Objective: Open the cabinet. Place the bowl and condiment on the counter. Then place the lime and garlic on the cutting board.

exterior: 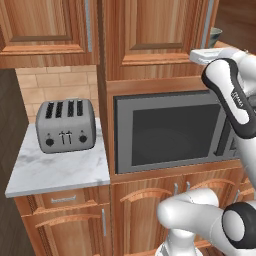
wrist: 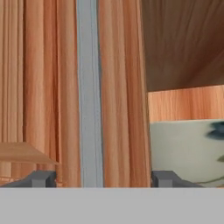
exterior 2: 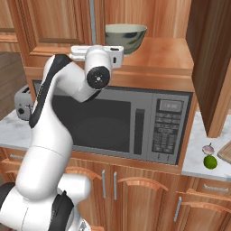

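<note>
The claw [wrist: 99,178] is spread, pinching nothing, its tips straddling the cabinet's grey bar handle [wrist: 89,92], which runs straight up just ahead. The bowl [wrist: 188,148] sits close on one side of the claw, on the open cabinet shelf [exterior 2: 158,56] above the microwave [exterior 2: 122,122]. The lime [exterior 2: 210,162] and garlic [exterior 2: 208,149] lie far below on the surface [exterior 2: 198,158].

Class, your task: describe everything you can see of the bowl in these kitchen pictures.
The bowl is round and deep, pale outside with dark blue-grey markings. It stands upright on the wooden shelf of the opened cabinet, directly above the microwave. The robot's white hand hides some of its lower part in the right base view. In the hand view its pale side sits close ahead, right of the grey bar handle. Only the shelf can be seen touching it.
</note>
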Motion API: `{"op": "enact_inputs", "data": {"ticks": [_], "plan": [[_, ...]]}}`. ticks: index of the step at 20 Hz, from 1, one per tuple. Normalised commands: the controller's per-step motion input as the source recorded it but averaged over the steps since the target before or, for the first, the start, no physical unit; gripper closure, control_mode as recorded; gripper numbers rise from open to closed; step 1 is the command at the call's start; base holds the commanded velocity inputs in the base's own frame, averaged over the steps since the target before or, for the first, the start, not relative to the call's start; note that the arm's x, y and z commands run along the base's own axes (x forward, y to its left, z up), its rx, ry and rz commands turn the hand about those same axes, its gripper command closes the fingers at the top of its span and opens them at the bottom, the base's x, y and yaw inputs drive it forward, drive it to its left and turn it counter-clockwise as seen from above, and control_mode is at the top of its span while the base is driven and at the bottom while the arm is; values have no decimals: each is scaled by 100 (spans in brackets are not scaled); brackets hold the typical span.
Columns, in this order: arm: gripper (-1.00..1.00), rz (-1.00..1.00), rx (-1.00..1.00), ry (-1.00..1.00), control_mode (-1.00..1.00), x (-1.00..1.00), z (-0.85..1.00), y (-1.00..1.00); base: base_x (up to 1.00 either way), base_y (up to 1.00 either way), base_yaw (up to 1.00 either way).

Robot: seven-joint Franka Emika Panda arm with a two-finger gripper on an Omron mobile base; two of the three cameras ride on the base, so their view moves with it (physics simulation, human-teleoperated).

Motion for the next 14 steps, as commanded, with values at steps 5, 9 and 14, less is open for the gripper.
{"op": "enact_inputs", "data": {"ticks": [5, 9, 14], "plan": [[100, -10, -1, 0, -100, 0, 0, 0, 0, 0, 0], [100, -14, -2, 0, -100, 0, 0, 0, 0, 0, 0], [100, -16, -2, 0, -100, 0, 0, 0, 0, 0, 0]]}}
